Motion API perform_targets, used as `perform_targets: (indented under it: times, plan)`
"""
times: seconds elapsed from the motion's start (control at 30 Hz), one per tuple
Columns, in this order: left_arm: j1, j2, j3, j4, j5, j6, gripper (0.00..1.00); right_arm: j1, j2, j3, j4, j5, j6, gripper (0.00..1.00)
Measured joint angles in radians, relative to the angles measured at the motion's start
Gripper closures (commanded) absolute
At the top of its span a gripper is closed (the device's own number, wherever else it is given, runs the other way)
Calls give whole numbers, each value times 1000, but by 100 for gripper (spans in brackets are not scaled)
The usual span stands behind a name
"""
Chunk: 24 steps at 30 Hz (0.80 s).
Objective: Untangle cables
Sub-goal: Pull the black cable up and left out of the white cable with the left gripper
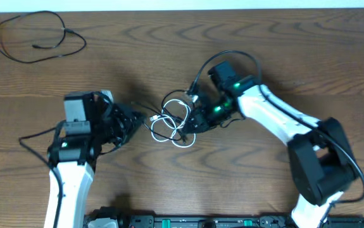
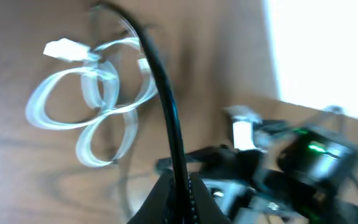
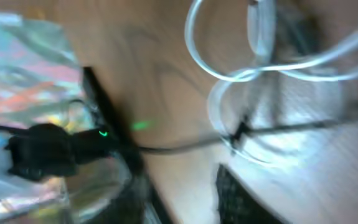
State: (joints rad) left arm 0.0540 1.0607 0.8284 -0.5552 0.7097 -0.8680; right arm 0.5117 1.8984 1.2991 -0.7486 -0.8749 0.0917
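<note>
At counter (image 1: 276, 44) centre: a thin white cord (image 2: 82, 106) lies in loose loops between the arms, crossed by a thin black cord (image 2: 166, 106). A second thin black cord (image 1: 37, 39) lies well apart at the far left corner, already free. Left end effector (image 2: 180, 183) is clamped together on the crossing black cord. Right end effector (image 1: 191, 120) is over the white loops; its view is blurred, so I cannot tell if it is apart or together. Judgement: pin the white loops, draw the black cord out slowly, keep it low, and watch for its plug snagging a loop.
</note>
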Motion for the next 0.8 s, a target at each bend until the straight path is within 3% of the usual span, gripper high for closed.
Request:
perform_targets:
  times: [0.4, 0.8]
  plan:
    - [-3, -56, 239, 496, 235, -169, 93, -44, -42, 1, -59, 154, -9, 59]
    - [-3, 85, 665, 580, 273, -330, 93, -43, -42, 1, -59, 170, -9, 57]
